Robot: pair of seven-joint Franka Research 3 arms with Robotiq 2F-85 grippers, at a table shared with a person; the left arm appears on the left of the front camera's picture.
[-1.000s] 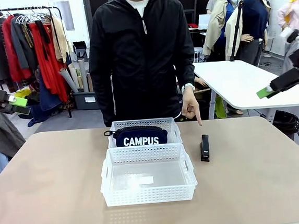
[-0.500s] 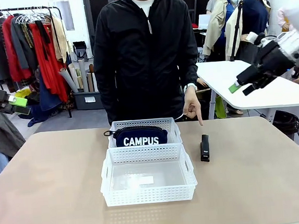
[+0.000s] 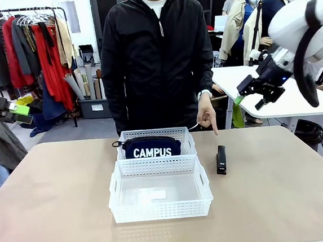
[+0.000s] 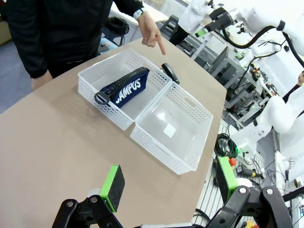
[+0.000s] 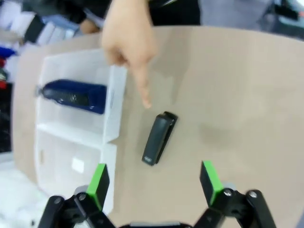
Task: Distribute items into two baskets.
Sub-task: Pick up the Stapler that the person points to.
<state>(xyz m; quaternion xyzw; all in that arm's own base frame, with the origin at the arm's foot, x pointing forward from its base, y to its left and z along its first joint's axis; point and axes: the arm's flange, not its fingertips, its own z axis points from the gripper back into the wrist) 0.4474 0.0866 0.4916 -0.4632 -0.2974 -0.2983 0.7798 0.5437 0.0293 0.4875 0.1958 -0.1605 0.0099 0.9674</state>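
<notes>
The pouch (image 3: 151, 147) lies in the far basket (image 3: 182, 132), which touches the near basket (image 3: 161, 211). The stapler (image 3: 221, 160) lies on the bench (image 3: 55, 198) just right of them, under a person's pointing hand (image 3: 207, 114). The right fingers (image 5: 99, 183) hang high above it, wide open and empty. The left fingers (image 4: 112, 186) are spread and empty too.

The near basket (image 3: 161, 211) and far basket (image 3: 185, 131) touch, one behind the other, in the middle of the tabletop (image 3: 55, 198). The pouch (image 3: 152, 149) lies in the far basket. The stapler (image 3: 221, 160) lies on the tabletop just right of their join, below a person's finger (image 3: 214, 129).
</notes>
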